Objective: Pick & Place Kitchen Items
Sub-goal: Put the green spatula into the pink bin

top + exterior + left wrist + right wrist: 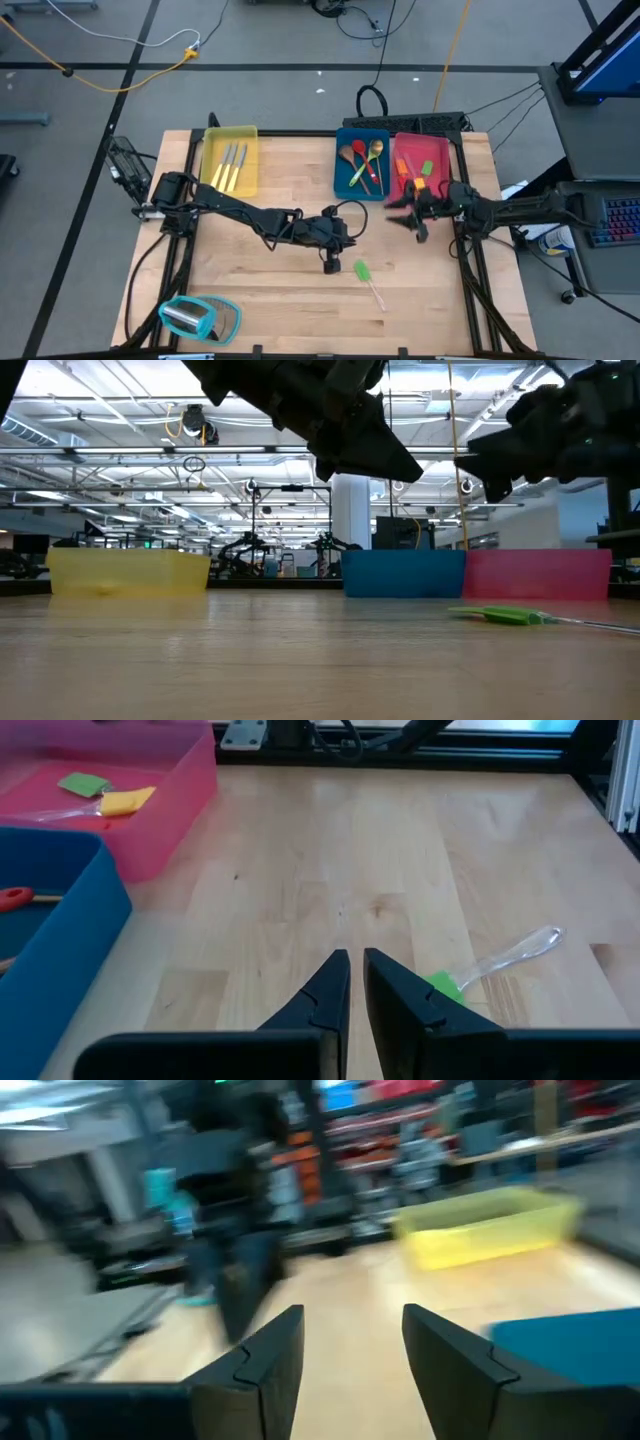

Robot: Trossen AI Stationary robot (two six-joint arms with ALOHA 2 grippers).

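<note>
A green-headed spatula with a clear handle [367,281] lies flat on the table; it also shows in the low view [505,616] and the left wrist view [490,963]. My left gripper [331,263] hovers just left of it, fingers nearly shut and empty [355,965]. My right gripper [400,213] is open and empty above the table, in front of the pink tray [447,160]; its fingers show apart in the right wrist view [352,1335]. The yellow tray [231,160] holds silver cutlery, the blue tray [362,162] spoons, the pink tray small spatulas.
A teal-and-clear rounded object [200,318] lies at the table's near left corner. The three trays stand along the far edge. Bare wood lies between the trays and the near edge.
</note>
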